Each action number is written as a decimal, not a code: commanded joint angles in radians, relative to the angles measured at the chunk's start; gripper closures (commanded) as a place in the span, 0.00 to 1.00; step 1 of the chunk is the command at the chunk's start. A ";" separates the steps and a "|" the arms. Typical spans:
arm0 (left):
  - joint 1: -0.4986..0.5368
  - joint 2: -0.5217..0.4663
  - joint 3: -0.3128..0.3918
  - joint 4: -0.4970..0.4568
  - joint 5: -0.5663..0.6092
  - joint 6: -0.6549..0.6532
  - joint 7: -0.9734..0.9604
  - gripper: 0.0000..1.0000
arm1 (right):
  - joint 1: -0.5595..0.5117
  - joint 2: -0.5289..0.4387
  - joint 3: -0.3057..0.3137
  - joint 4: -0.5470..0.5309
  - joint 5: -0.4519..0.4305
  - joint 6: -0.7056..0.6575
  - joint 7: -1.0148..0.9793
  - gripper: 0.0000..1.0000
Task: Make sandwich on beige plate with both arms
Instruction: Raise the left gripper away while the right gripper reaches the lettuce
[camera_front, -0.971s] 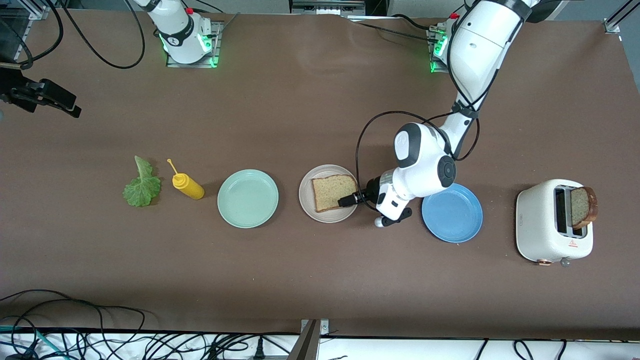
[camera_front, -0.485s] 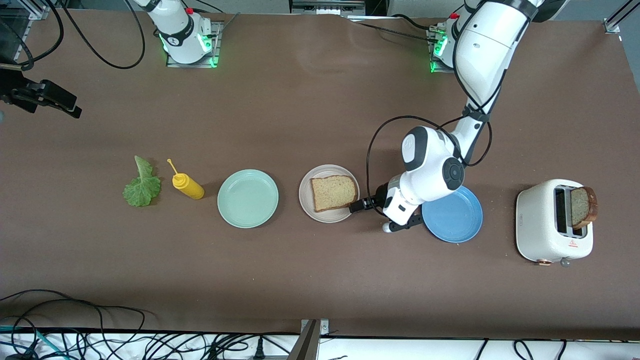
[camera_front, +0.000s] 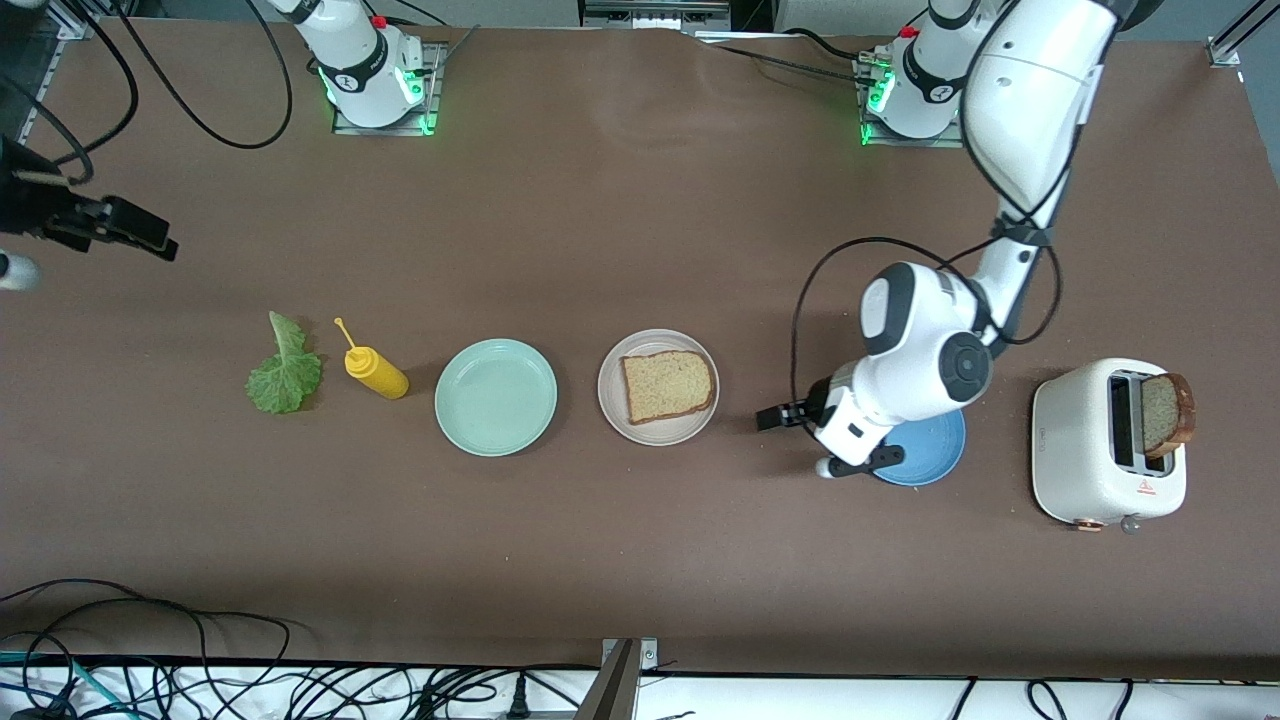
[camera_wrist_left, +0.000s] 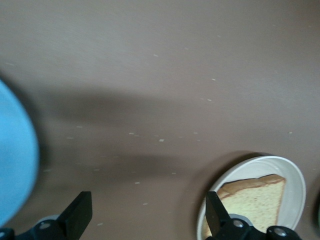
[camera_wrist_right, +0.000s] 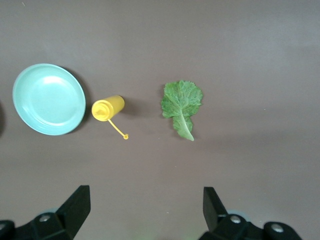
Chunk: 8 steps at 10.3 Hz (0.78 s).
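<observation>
The beige plate (camera_front: 658, 387) sits on the counter (camera_front: 640, 560) between the mint-green plate (camera_front: 496, 397) and the blue plate (camera_front: 930, 450), and 1 bread slice (camera_front: 668, 385) now lies flat on it, square, pale brown with a darker crust, slightly askew. A second ago the left gripper (camera_front: 772, 417) hung at the plate's rim beside the slice; since then it has pulled away toward the left arm's end of the counter and is now over bare counter just beside the blue plate, jaws spread and empty. The left wrist view confirms this: the slice (camera_wrist_left: 250, 200) rests in the plate (camera_wrist_left: 295, 175) well clear of the black fingers (camera_wrist_left: 216, 212). That likely means the first layer is placed and the release is finished.

The lettuce leaf (camera_front: 284, 372), ruffled and green, lies untouched near the right arm's end of the counter, beside a yellow squeeze bottle (camera_front: 375, 371). The right gripper (camera_front: 135, 232) has edged toward the leaf and hangs over bare counter, with the leaf below its camera, jaws spread and carrying nothing, probably bound for the leaf.

The second slice (camera_front: 1165, 412) stands upright in the white toaster (camera_front: 1085, 445), probably the left arm's next fetch.
</observation>
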<state>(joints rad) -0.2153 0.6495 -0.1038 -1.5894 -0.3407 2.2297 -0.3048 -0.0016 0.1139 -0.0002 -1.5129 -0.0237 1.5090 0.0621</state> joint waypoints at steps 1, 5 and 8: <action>0.025 -0.065 0.015 -0.009 0.101 -0.102 -0.010 0.00 | -0.015 0.145 -0.006 0.010 -0.054 -0.032 -0.034 0.00; 0.077 -0.155 0.016 -0.021 0.258 -0.251 -0.008 0.00 | -0.043 0.210 -0.014 -0.181 -0.058 0.228 -0.088 0.00; 0.134 -0.200 0.021 -0.021 0.330 -0.315 -0.008 0.00 | -0.046 0.213 -0.053 -0.389 -0.042 0.489 -0.153 0.00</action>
<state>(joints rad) -0.1098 0.4947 -0.0769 -1.5885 -0.0547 1.9418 -0.3051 -0.0401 0.3632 -0.0538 -1.7846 -0.0667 1.8992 -0.0626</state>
